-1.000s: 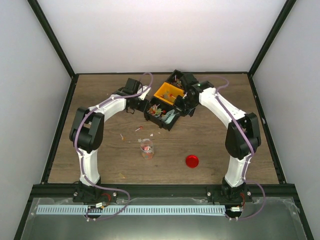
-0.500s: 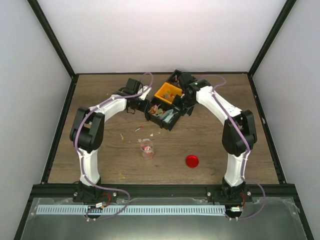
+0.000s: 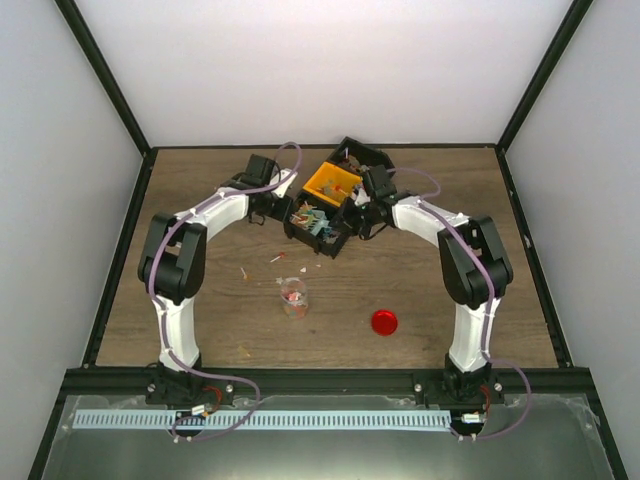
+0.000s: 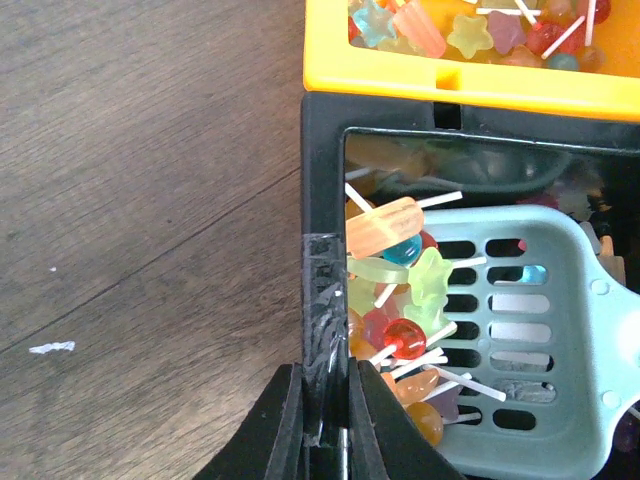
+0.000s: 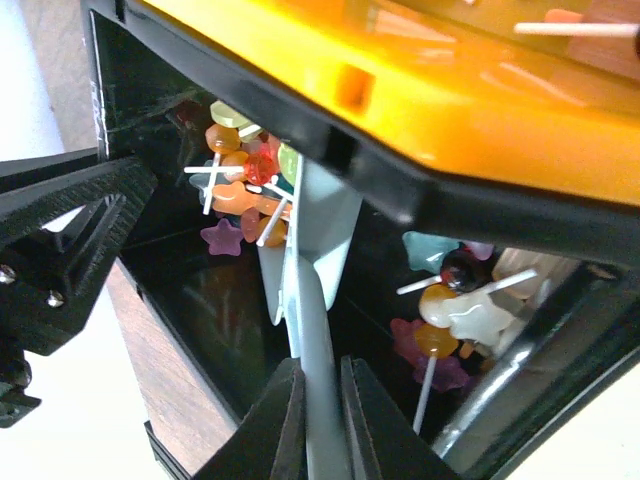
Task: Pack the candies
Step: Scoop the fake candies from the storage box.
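The candies are small sweets in mixed colours on white sticks, heaped in a black bin at the back of the table. A teal slotted scoop lies among them, some piled on its blade. My left gripper is shut on the bin's black side wall. My right gripper is shut on the scoop's handle, with the blade under a cluster of candies. An orange tray holding more candies sits on the bin's far part.
A small clear jar with a few candies in it stands in the middle of the table. The red round lid lies to its right. A few loose candies lie on the wood in front of the bin.
The right arm has folded in and swung left, pushing the scoop further left inside the bin. The bin has shifted slightly left. The left gripper keeps its hold on the wall.
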Action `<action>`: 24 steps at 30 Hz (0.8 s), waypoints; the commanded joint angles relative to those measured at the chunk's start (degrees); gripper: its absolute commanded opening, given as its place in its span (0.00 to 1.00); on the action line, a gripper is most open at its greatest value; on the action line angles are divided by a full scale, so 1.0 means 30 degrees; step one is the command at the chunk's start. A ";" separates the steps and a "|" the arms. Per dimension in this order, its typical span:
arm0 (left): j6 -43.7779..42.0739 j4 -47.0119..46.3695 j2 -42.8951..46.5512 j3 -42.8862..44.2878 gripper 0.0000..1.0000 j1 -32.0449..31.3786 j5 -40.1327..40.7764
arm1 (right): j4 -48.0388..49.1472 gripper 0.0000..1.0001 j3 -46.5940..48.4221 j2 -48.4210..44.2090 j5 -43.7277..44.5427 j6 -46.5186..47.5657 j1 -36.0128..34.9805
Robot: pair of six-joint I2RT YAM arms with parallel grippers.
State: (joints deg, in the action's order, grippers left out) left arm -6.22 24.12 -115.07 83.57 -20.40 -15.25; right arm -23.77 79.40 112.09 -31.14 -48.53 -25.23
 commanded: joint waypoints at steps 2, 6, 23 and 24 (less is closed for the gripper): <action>-0.0006 0.0973 -0.0869 -0.0239 0.04 -0.0758 -0.1605 | 0.3877 0.01 -0.3929 0.1003 0.0055 -0.0231 -0.0817; 0.0129 0.0925 -0.0893 -0.0288 0.04 -0.0743 -0.1649 | 0.6828 0.01 -0.5703 0.0140 -0.1181 0.0161 -0.0817; 0.1608 0.0174 -0.0669 -0.0581 0.04 -0.0074 -0.1041 | 1.9785 0.01 -1.1627 -0.1027 -0.6925 -0.4419 -0.0002; 0.1667 0.0154 -0.0668 -0.0578 0.04 -0.0027 -0.1041 | 1.9762 0.01 -1.1665 -0.1193 -0.6909 -0.4341 0.0024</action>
State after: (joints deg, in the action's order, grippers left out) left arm -4.49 24.34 -115.00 83.46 -19.94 -16.67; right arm 32.62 46.00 108.57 -40.60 -60.29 -23.03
